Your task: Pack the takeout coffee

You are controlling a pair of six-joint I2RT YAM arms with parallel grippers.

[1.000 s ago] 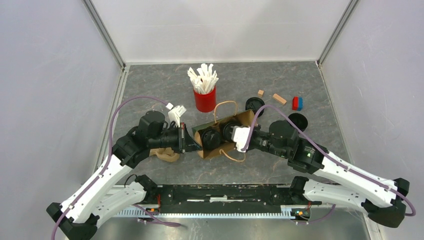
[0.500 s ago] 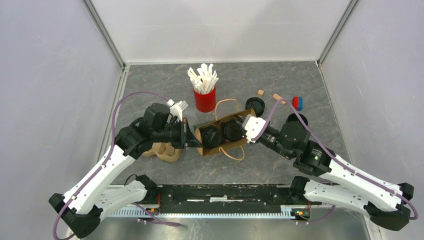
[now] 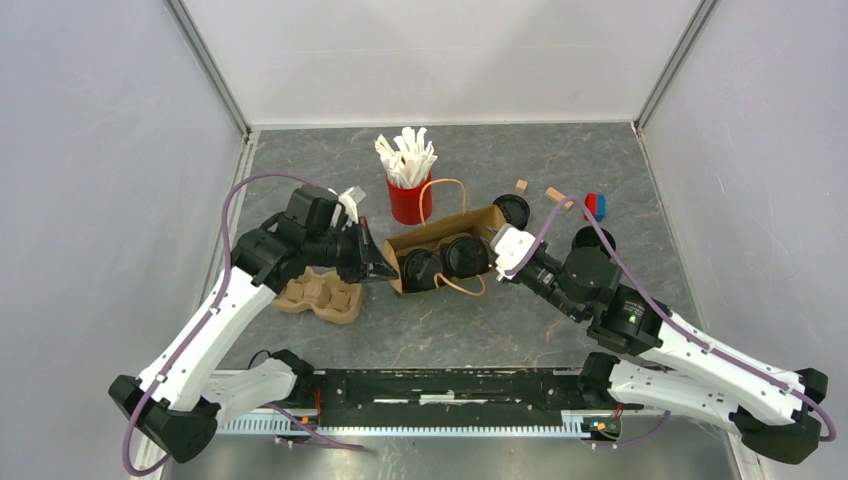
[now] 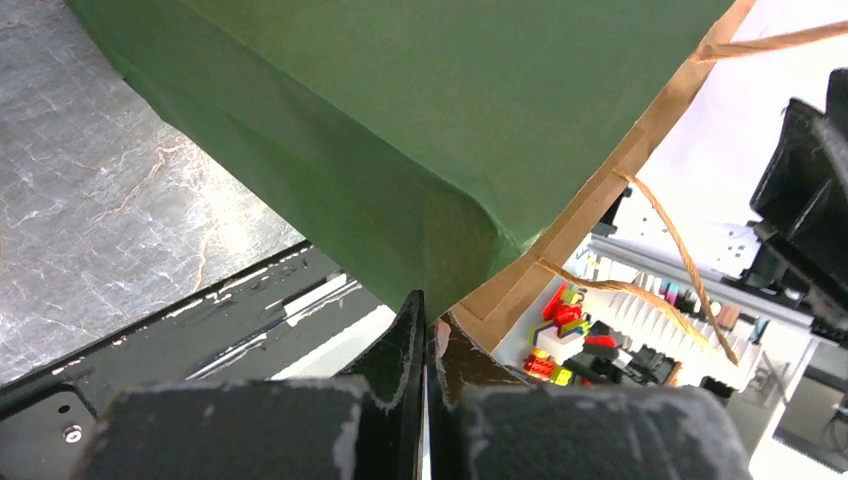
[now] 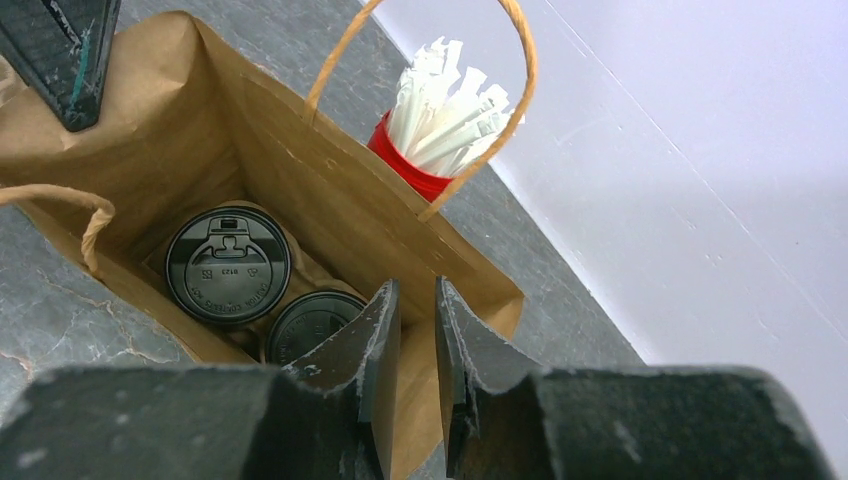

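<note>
As the bag point(image 3: 445, 228) has been drawn toward the far edge of the tabletop point(image 3: 560, 160) over the last second, its handle is now seen from above just beside the red cup point(image 3: 409, 202), and more of the carrier point(image 3: 320, 297) has been uncovered near the left edge. Inside the bag a lidded cup point(image 3: 421, 270) and a second cup point(image 3: 466, 257) are seen side by side. The left gripper point(image 3: 385, 270) is set at the bag's left end. The right gripper point(image 3: 495, 245), earlier over the cups, has been pulled back to the right end, so loading is judged done.

From the left wrist, the jaws are seen pressed together on a fold of the bag's green outside.

From the right wrist, the jaws are held narrowly apart at the bag's open mouth, holding nothing, with both cups at the bottom.
</note>
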